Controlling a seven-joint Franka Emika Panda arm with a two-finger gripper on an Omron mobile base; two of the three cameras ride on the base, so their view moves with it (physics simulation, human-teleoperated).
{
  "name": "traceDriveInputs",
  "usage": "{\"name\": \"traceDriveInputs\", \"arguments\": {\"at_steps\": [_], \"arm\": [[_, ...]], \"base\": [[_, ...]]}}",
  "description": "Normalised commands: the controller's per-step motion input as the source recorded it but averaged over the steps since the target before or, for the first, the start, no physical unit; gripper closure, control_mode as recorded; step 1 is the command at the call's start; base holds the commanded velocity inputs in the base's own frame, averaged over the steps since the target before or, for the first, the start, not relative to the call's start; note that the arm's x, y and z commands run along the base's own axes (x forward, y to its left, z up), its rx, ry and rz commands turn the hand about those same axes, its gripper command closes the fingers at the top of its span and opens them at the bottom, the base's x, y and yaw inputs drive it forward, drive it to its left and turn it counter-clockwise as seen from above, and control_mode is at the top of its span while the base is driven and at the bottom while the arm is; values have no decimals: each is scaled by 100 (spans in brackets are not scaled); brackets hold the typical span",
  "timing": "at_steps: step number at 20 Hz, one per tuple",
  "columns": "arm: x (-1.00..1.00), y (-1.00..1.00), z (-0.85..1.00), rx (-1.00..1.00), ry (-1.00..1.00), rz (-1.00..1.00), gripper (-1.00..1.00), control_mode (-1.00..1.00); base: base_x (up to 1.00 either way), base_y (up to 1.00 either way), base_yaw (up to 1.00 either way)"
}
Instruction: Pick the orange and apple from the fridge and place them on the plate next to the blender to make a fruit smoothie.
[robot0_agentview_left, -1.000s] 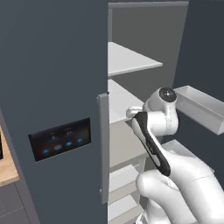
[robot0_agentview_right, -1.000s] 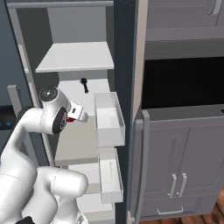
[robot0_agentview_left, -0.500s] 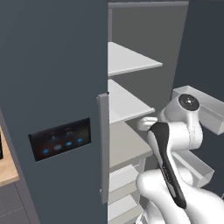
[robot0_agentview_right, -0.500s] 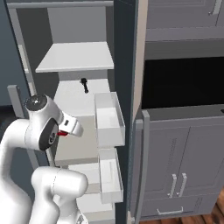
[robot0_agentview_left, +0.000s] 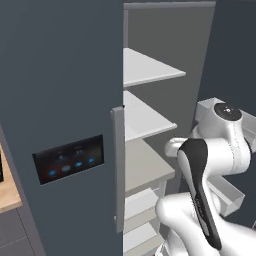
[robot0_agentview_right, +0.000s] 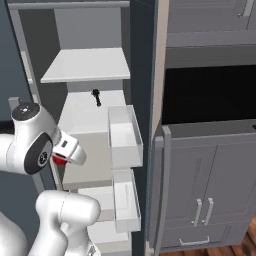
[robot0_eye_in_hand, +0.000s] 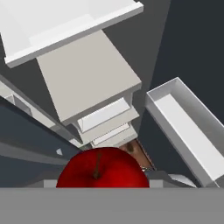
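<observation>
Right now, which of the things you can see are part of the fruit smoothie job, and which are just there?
Part of the job:
- the apple, red, held in the shut jaws
- the fridge, right door open, pale shelves showing

Just there:
- a small dark object on a fridge shelf
- door bins on the open door
- grey cabinets to the right of the fridge

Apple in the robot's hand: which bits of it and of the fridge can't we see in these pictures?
- Apple, hand view: its lower half is hidden by the grey gripper band.
- Apple, right base view: a red sliver peeks from under the white wrist.
- Fridge, left base view: the arm hides the lower right shelves.
- Small dark thing, right base view: too small to name.
</observation>
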Motion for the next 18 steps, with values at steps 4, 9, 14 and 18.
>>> {"name": "traceDriveInputs", "arguments": {"at_steps": [4, 9, 14, 18], "arm": [[-28, 0, -14, -1, -6, -2, 100, -100], [-22, 0, -4, 0, -6, -7, 100, 100], [0, 0, 0, 0, 0, 0, 100, 100], [0, 0, 0, 0, 0, 0, 100, 100]], "base": [[0, 0, 0], [-44, 15, -29], [-62, 43, -70], [-57, 44, -73]]}}
